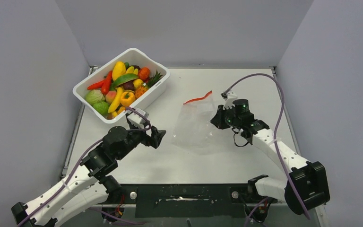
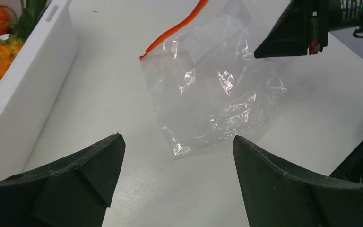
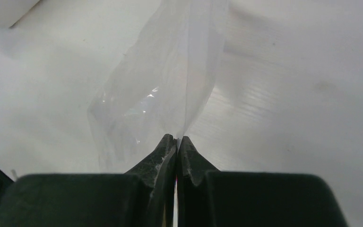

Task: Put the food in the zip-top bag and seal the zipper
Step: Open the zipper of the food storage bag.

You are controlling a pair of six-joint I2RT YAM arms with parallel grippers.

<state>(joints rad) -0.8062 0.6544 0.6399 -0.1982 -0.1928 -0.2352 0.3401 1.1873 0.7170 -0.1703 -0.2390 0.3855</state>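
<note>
— While the right jaws are closed on the three-o'clock edge of the zip-top bag (image 1: 196, 124), where lies the food (image 1: 118, 87)?
— Heaped in the white tub (image 1: 144, 100) at ten o'clock on the bench (image 1: 179, 161), well apart from the bag. The left jaws gape empty near it, the nearer arm.
— And the mouth?
— The zipper (image 1: 197, 99) runs along its twelve-o'clock edge; filling, I judge, comes from there.
</note>
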